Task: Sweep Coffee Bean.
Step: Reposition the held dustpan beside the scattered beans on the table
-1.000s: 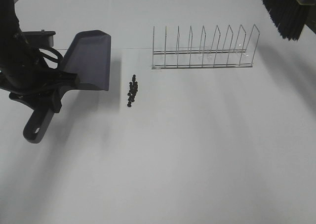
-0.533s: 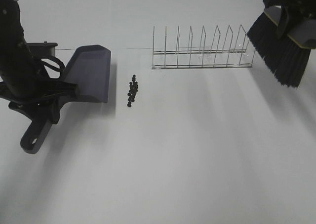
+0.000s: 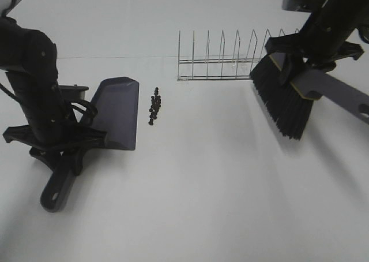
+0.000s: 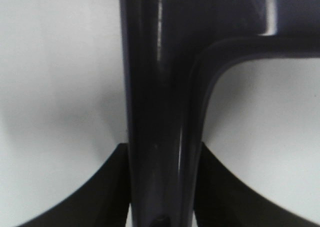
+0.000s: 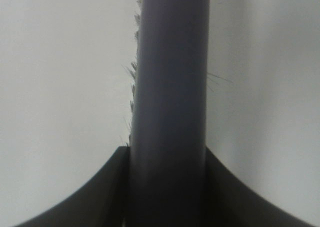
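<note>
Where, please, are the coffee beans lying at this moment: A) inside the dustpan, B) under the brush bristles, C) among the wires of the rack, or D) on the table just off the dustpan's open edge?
D: the coffee beans form a small cluster on the table beside the open edge of the dustpan, clear of the wire rack and well apart from the brush.

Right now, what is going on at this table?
The left gripper is shut on the handle of the dustpan, whose open edge lies close beside the coffee beans. The right gripper is shut on the handle of the brush; its bristles hang near the right end of the wire rack, well apart from the beans. No bean shows in the dustpan yet.
</note>
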